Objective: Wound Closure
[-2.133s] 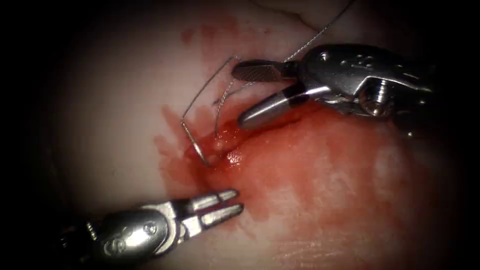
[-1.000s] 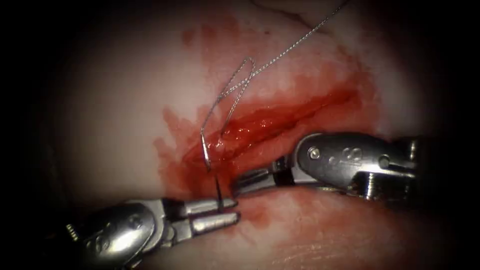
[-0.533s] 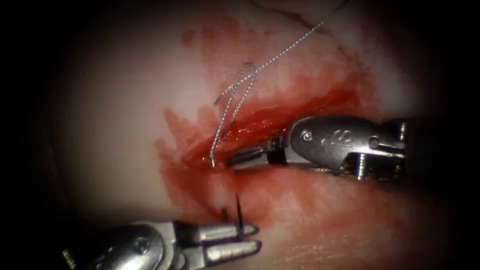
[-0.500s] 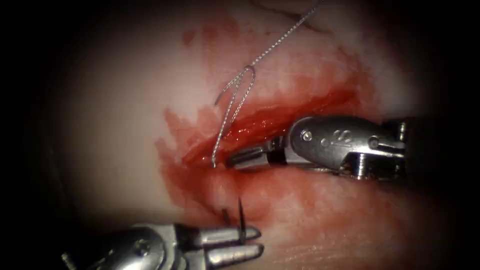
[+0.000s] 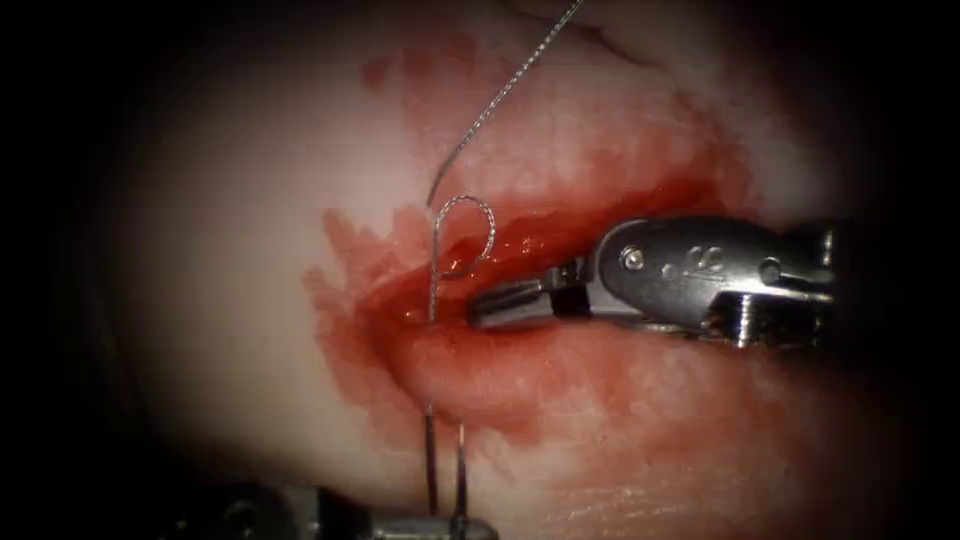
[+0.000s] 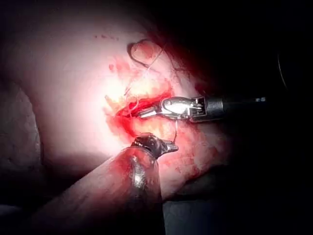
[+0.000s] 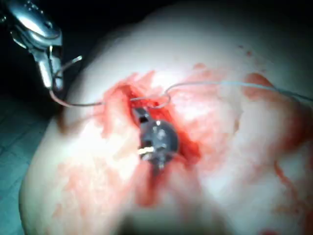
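Observation:
The cut (image 5: 560, 225) runs across the tissue (image 5: 250, 250), wet with red fluid. My left tool (image 5: 470, 527) sits at the lower edge of the endoscope view, jaws shut on the curved needle (image 5: 461, 470) near mid-curve. The needle is free of the tissue, both ends pointing up, below the cut's left end. Thread (image 5: 433, 290) leaves the tissue by the needle, crosses the cut, forms a small loop (image 5: 468, 232) and runs off upward. My right tool (image 5: 505, 302) lies with shut jaws in the cut, holding nothing I can see. The wrist views show the left tool (image 7: 53, 78) with the needle (image 7: 68, 102) and the right tool (image 6: 146, 113).
Red fluid (image 5: 620, 400) spreads over the tissue on both sides of the cut. The right tool's wrist (image 5: 700, 270) lies below the cut's right part. A long run of thread (image 5: 520, 70) crosses the upper tissue.
My left tool moved down with the needle, drawing thread through the tissue. The thread's loop shrank and dropped toward the cut. The right tool stayed almost still.

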Controlling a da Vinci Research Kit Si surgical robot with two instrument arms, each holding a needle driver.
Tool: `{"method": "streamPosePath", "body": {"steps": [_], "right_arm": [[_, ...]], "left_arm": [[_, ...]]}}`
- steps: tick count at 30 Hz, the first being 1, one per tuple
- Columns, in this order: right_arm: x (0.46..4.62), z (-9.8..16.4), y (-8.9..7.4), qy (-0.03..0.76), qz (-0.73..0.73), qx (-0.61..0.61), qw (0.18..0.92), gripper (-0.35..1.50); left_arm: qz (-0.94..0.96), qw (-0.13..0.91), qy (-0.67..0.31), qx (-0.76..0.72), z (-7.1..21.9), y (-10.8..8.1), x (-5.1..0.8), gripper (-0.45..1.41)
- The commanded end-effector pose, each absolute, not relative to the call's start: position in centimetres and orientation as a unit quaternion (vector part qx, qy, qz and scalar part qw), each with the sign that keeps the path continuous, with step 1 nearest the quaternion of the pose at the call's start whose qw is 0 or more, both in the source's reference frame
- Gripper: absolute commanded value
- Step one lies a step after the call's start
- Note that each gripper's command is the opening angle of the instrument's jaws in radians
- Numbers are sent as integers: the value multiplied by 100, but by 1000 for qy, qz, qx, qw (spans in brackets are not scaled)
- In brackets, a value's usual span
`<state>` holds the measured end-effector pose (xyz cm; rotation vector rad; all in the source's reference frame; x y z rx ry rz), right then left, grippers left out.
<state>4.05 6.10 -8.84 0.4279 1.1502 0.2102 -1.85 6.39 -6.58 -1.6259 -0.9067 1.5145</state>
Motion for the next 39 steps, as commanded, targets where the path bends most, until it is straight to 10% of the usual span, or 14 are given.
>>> {"method": "streamPosePath", "body": {"steps": [1, 39], "right_arm": [[407, -892, 612, 542, 101, 198, 810, -35], [415, -853, 607, 521, 112, 153, 832, -35]], "left_arm": [[585, 353, -365, -632, -659, 639, -193, -35], [595, 256, -251, -719, -795, 695, -147, -35]]}}
